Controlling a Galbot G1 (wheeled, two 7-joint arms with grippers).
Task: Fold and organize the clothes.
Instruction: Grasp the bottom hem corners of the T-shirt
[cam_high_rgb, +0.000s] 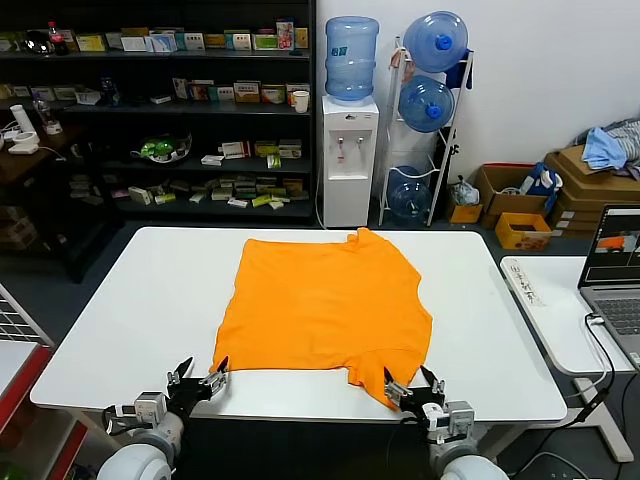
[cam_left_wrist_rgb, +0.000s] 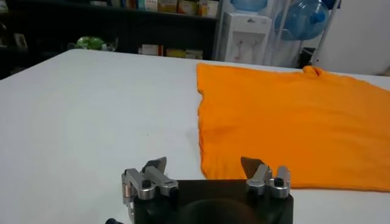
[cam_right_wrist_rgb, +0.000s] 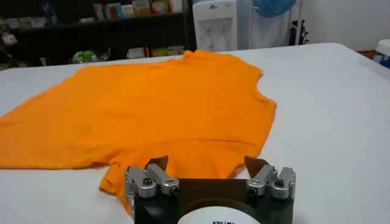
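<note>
Right gripper (cam_right_wrist_rgb: 207, 163) over T-shirt (cam_right_wrist_rgb: 152, 103) sleeve

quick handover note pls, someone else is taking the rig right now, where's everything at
Left gripper: open, empty, at the near table edge just off the shirt's near left corner.
Right gripper: open, empty, at the near edge by the sleeve that reaches toward it.
Orange T-shirt: spread roughly flat in the middle of the white table, no lettering showing, far sleeve bunched near the back edge.
Done: shirt laid out; no fold visible yet.
Left: grasp it, make all the folds, then tidy it away.
</note>
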